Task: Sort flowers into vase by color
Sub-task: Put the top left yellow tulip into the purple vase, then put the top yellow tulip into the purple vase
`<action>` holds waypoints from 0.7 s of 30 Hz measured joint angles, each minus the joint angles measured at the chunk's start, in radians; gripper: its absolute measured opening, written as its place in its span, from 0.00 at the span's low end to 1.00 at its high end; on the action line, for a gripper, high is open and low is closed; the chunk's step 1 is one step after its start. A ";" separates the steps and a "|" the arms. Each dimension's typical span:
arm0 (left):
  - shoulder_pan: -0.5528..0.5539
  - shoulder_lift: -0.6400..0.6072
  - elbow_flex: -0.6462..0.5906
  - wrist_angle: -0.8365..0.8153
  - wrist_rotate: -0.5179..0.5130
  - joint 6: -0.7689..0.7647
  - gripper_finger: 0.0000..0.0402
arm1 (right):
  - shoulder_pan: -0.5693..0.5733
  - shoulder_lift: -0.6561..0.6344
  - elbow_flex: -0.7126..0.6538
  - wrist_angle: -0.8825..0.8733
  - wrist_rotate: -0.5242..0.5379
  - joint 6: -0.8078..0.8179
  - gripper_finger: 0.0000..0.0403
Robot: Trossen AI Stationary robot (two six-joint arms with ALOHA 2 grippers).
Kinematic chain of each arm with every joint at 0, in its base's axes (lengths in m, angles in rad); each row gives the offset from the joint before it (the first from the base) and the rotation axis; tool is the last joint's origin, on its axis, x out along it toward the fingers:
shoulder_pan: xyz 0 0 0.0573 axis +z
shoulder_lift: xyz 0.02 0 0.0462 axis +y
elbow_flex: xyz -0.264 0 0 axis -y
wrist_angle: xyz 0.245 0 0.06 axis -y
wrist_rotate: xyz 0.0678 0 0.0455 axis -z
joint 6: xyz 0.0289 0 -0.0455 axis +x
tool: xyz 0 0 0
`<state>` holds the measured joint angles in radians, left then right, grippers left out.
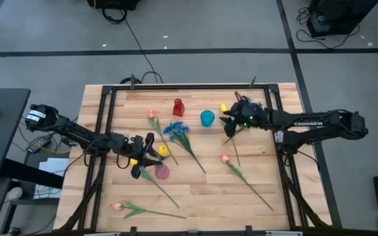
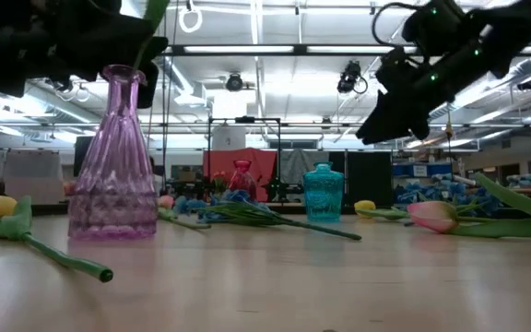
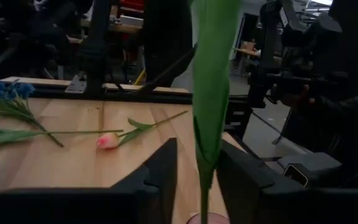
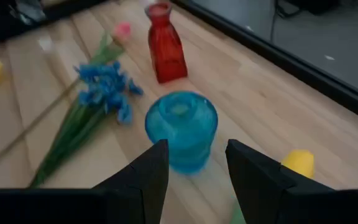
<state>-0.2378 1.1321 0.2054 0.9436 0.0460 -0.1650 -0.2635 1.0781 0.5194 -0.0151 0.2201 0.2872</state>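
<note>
Watching the left gripper [image 3: 197, 149] just above the pink vase [image 2: 109, 166] — its fingers stand parted around a green stem [image 3: 209, 93] that drops into the vase's mouth. That stem looks light, bendy and slick; mid-stem seems the safest hold. The right gripper [image 4: 194, 155], well away from that vase, gapes empty. More flowers [image 1: 175, 128] lie scattered around the vase on the pale wooden table [image 1: 202, 190] — a cluttered lab beyond.

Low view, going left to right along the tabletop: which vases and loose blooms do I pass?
Yellow tulip → pink vase → red vase → blue vase → second yellow tulip → pink tulip.
</note>
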 joint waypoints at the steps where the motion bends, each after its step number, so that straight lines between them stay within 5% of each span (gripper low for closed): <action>1: 0.000 -0.001 0.000 0.000 0.001 0.002 0.32 | 0.017 0.000 0.015 -0.022 0.017 0.002 0.43; 8: 0.000 -0.044 0.000 -0.069 0.107 0.021 0.40 | 0.076 0.000 0.067 -0.031 0.048 0.002 0.43; 15: 0.023 -0.271 0.000 -0.358 0.089 0.026 0.40 | 0.106 0.000 0.126 -0.249 0.035 0.092 0.43; 18: 0.035 -0.377 0.000 -0.478 0.022 0.025 0.40 | 0.139 0.000 0.157 -0.409 0.037 0.182 0.43; 21: 0.042 -0.450 0.000 -0.569 -0.153 0.025 0.40 | 0.168 0.011 0.174 -0.560 0.039 0.303 0.43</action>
<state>-0.1954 0.6817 0.2058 0.3742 -0.1067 -0.1403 -0.0955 1.0888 0.6931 -0.5755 0.2595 0.5898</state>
